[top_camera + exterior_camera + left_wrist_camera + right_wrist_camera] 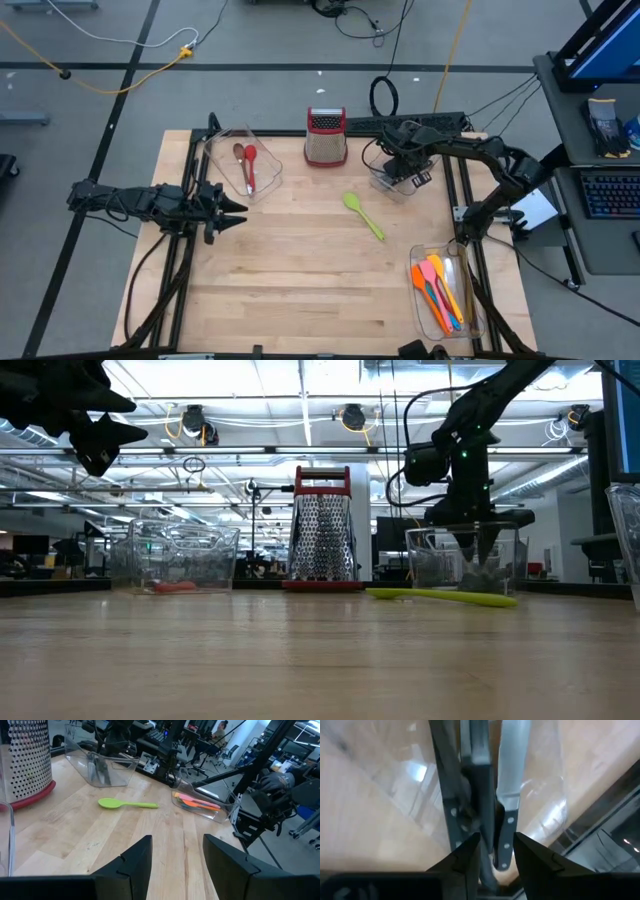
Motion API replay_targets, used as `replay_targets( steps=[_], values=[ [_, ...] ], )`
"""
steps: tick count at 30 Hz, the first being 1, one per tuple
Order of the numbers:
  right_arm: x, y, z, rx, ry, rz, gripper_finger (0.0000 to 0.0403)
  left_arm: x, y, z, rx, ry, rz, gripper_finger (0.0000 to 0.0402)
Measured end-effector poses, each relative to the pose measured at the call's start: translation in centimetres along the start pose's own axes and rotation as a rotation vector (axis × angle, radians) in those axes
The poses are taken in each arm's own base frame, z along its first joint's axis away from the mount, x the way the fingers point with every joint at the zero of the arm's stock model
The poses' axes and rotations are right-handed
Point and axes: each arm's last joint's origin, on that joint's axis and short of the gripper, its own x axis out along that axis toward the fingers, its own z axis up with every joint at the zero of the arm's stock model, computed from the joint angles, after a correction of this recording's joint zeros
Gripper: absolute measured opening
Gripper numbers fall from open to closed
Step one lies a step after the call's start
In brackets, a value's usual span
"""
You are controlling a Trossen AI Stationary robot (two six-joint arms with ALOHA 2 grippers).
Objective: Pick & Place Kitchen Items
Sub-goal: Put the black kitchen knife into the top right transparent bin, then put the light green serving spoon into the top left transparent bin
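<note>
Right wrist view: our right hand (492,851) hangs inside the back bin (395,180), fingers slightly apart astride black-handled knives (507,832). Left hand (236,213) waits spread at the desk's (300,290) left edge; green spoon (363,215) lies mid-desk, open wood around.

A steel box grater (326,137) with a red top stands upright at the far edge of the wooden worktop (300,280). Three clear plastic bins sit on the worktop: far left (262,152), far right (385,181), and near right (425,308).
</note>
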Motion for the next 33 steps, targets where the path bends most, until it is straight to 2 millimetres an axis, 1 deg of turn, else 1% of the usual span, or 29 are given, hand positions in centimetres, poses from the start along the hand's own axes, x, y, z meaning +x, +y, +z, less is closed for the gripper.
replay_targets(
  steps=[4,9,15,20,24,27,29,33],
  values=[
    [-0.3,0.0,-0.2,-0.001,0.027,-0.019,0.0119,0.0,0.0,0.0,-0.001,0.000,0.000,0.0177],
    [-1.7,0.2,-0.8,-0.042,0.096,-0.104,0.0119,0.0,0.0,0.0,-0.001,0.000,0.000,0.0177],
    [-4.5,1.0,-1.5,-0.008,0.068,-0.214,0.0089,0.0,0.0,0.0,-0.008,0.000,-0.001,0.0177],
    [-7.0,2.0,-2.1,0.113,-0.002,-0.307,0.0046,0.0,0.0,0.0,-0.030,0.000,-0.002,0.0177],
    [-8.9,3.0,-2.4,0.256,-0.084,-0.376,0.0008,0.0,0.0,0.0,-0.061,0.000,-0.003,0.0177],
    [-10.2,3.7,-2.4,0.384,-0.175,-0.415,0.0006,0.0,0.0,0.0,-0.065,0.000,-0.003,0.0177],
    [-11.1,4.1,-2.2,0.474,-0.297,-0.407,0.0007,0.0,0.0,0.0,-0.065,0.000,-0.003,0.0177],
    [-12.8,4.5,-1.5,0.633,-0.605,-0.337,0.0001,0.0,0.0,0.0,-0.052,-0.001,-0.002,0.0177]
  ],
)
